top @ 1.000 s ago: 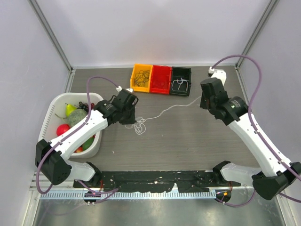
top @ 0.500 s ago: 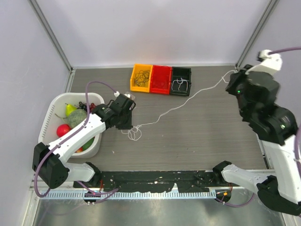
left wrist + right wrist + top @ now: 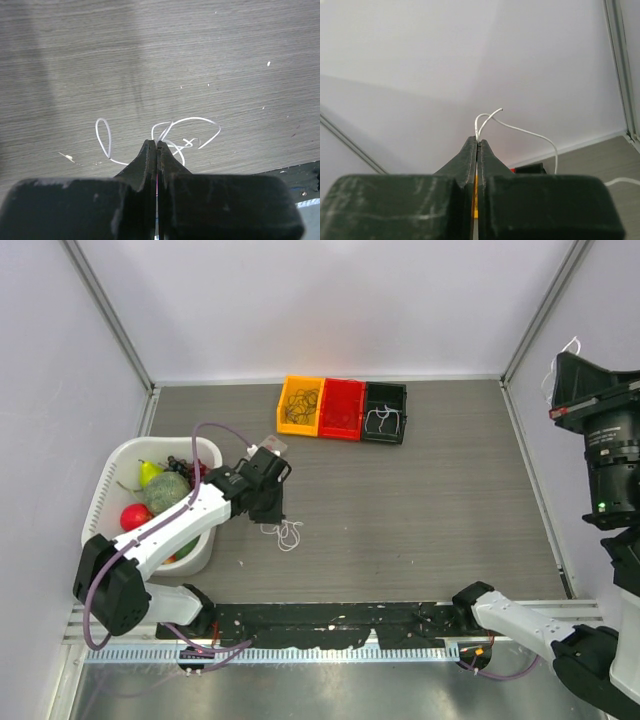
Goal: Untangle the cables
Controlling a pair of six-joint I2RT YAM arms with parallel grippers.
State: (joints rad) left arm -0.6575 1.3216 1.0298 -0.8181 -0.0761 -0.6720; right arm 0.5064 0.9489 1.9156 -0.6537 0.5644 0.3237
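My left gripper [image 3: 272, 512] [image 3: 157, 144] is shut low over the table, with white cable strands coming out of its tips. The white cable [image 3: 288, 534] [image 3: 196, 120] lies in small loops on the table just ahead of it. A thin reddish line shows in the slit between the jaws. My right gripper [image 3: 560, 368] [image 3: 478, 141] is raised high at the right, shut on a white cable end [image 3: 573, 343] [image 3: 520, 129] that arcs right and hangs down. No separate red or black cable shows on the table.
Three small bins stand at the back: an orange bin [image 3: 301, 405] with dark cables, a red bin [image 3: 341, 408], and a black bin [image 3: 385, 412] holding a white cable. A white basket [image 3: 110, 480] of fruit sits beside the left arm.
My right arm has risen up and to the right with the white cable end. The stretched white line between the grippers no longer shows. My left gripper shifted slightly nearer with the loops.
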